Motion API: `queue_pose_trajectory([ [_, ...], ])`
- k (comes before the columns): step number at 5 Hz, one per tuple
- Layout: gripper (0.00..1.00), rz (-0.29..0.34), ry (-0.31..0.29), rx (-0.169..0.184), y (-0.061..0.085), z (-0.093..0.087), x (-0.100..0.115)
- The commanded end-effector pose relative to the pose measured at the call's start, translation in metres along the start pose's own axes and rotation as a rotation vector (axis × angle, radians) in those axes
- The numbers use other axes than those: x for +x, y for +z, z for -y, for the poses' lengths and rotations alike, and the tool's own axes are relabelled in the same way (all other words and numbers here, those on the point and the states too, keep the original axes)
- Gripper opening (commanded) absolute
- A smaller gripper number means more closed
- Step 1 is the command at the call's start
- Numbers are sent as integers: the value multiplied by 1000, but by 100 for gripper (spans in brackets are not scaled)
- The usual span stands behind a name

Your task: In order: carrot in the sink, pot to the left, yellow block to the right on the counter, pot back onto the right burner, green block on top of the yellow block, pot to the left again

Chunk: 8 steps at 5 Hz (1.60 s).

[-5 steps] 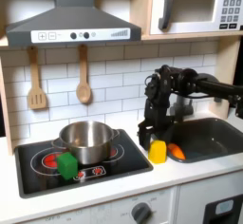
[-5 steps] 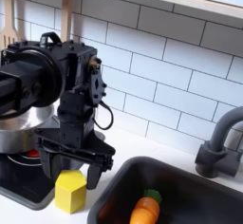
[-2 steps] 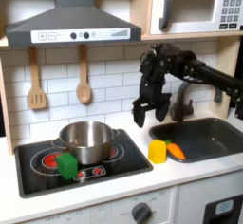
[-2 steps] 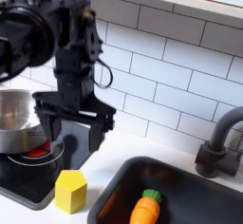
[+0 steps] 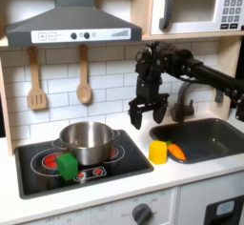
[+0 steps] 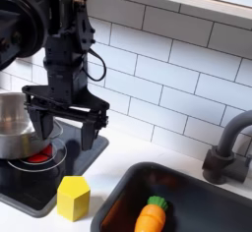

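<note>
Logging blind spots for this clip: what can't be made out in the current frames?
- Pot: cut off by the second exterior view's left edge.
- Pot's inside: hidden by its own wall in the first exterior view.
- Sink: its right end is cut by the first exterior view's right edge.
- Carrot: small and blurred in the first exterior view.

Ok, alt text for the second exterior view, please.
A black arm's open pincer hangs empty above the cooktop's edge, beside a steel pot. In front, a yellow block stands on the counter and a carrot lies in the sink.

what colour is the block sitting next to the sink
Bright yellow; the yellow block shows best in the second exterior view.
</note>
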<state>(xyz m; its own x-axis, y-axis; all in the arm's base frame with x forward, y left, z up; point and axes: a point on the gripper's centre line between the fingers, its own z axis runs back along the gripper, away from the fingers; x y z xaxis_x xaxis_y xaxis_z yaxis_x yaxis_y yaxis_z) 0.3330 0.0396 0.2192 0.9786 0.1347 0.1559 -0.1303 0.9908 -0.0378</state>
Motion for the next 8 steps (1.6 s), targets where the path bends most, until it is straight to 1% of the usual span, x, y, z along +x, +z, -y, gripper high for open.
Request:
queue_pose_trajectory([
  [1,100,-1,50,31,12,-32,-19],
  [2,100,-1,73,53,13,-45,-26],
  [3,100,6,135,66,13,-60,-30],
  [4,100,7,185,82,11,-75,-26],
  [5,100,13,221,96,11,-86,-27],
  [6,100,8,245,100,7,-96,-22],
  [7,100,9,278,111,3,-109,-15],
  [8,100,-10,304,115,-5,-123,-10],
])
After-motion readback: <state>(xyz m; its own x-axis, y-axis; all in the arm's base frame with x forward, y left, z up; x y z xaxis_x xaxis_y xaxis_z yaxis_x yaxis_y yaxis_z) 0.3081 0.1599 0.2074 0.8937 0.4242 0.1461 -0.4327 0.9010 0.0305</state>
